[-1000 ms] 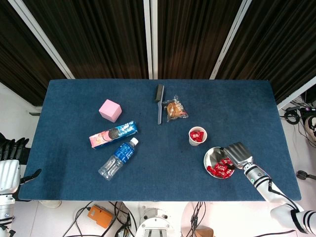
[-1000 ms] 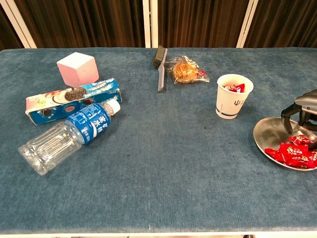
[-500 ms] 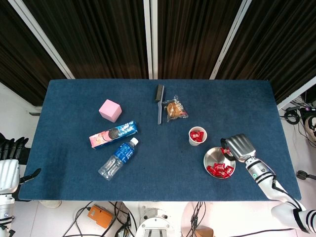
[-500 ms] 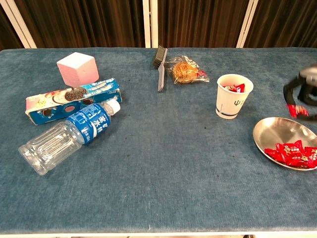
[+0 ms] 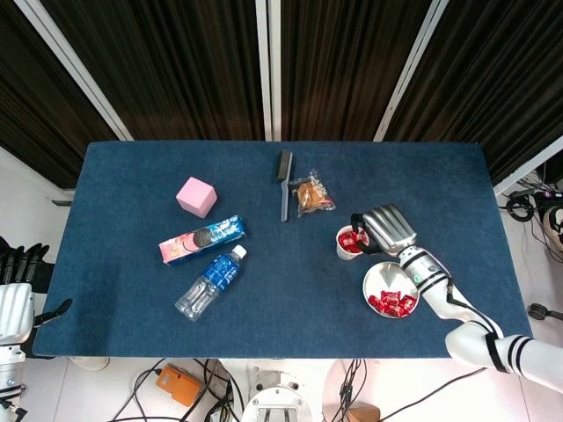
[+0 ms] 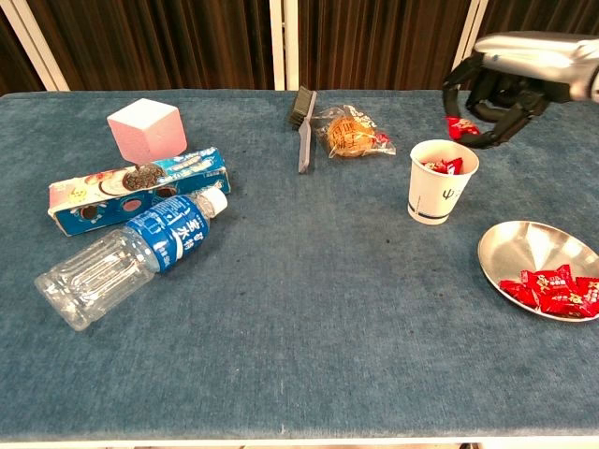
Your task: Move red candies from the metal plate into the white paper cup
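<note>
My right hand (image 6: 501, 86) hovers just above the white paper cup (image 6: 442, 181), pinching a red candy (image 6: 460, 128) over the cup's rim. From the head view the right hand (image 5: 387, 229) covers part of the cup (image 5: 349, 243), which holds red candies. The metal plate (image 6: 529, 251) lies to the cup's right with several red candies (image 6: 552, 289) piled at its near right side; in the head view the plate (image 5: 378, 280) is just in front of the cup. My left hand (image 5: 18, 294) rests off the table's left edge, holding nothing.
A snack bag (image 6: 351, 133) and a brush (image 6: 303, 120) lie behind the cup. A pink cube (image 6: 145, 128), a cookie box (image 6: 140, 188) and a lying water bottle (image 6: 131, 254) occupy the left half.
My right hand lifted from the plate with a red candy and moved left and away to above the cup. The left hand stayed put.
</note>
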`<state>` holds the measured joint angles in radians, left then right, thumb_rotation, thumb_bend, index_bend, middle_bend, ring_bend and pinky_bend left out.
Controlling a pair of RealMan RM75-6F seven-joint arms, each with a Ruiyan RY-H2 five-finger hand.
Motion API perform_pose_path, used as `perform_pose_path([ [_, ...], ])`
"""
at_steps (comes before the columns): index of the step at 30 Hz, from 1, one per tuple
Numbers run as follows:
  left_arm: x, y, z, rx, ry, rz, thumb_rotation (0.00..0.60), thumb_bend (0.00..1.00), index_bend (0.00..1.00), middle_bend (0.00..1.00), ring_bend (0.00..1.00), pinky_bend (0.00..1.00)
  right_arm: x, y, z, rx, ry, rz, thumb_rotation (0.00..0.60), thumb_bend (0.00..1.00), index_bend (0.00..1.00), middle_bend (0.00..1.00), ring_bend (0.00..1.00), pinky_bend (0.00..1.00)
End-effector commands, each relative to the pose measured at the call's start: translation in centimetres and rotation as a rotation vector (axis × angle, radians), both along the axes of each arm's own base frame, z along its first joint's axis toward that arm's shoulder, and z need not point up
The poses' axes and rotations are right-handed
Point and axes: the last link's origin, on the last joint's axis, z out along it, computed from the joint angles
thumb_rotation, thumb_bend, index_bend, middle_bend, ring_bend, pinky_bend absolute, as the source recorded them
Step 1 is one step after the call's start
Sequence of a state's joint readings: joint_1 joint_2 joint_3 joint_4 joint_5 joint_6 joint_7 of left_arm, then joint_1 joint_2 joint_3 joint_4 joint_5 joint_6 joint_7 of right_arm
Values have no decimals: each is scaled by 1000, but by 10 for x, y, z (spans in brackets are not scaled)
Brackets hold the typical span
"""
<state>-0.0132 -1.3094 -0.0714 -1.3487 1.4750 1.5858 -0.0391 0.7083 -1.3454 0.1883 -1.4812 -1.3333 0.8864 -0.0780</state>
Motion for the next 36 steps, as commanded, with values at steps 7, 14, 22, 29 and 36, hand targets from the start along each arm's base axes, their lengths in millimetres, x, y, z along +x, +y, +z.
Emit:
perform_pose_path([
  [7, -3, -2, -1, -4, -3, 12, 600, 3, 90, 87, 0, 0, 4, -5, -17, 25, 16, -2, 600, 520, 557, 926, 1000, 1000],
  [14, -3, -1, -2, -7, -4, 7, 600, 3, 90, 87, 0, 0, -2, -2, -15, 15, 21, -5, 600, 516, 461, 925, 1000, 1000],
  [22, -4, -1, -1, -3, -3, 10, 600, 3, 90, 87, 0, 0, -21, 15, 25, -93, -69, -26, 600, 486, 429, 925, 1000, 1000],
  [29, 1, 4, -1, -6, -1, -11, 600, 3, 90, 87, 0, 0, -51, 47, 57, -165, -74, -54, 600, 485, 442, 925, 1000, 1000],
  [36, 7, 6, -3, -8, -7, -27, 600, 3, 90, 87, 0, 0, -84, 89, 82, -238, -57, -110, 600, 423, 423, 687, 681, 833],
])
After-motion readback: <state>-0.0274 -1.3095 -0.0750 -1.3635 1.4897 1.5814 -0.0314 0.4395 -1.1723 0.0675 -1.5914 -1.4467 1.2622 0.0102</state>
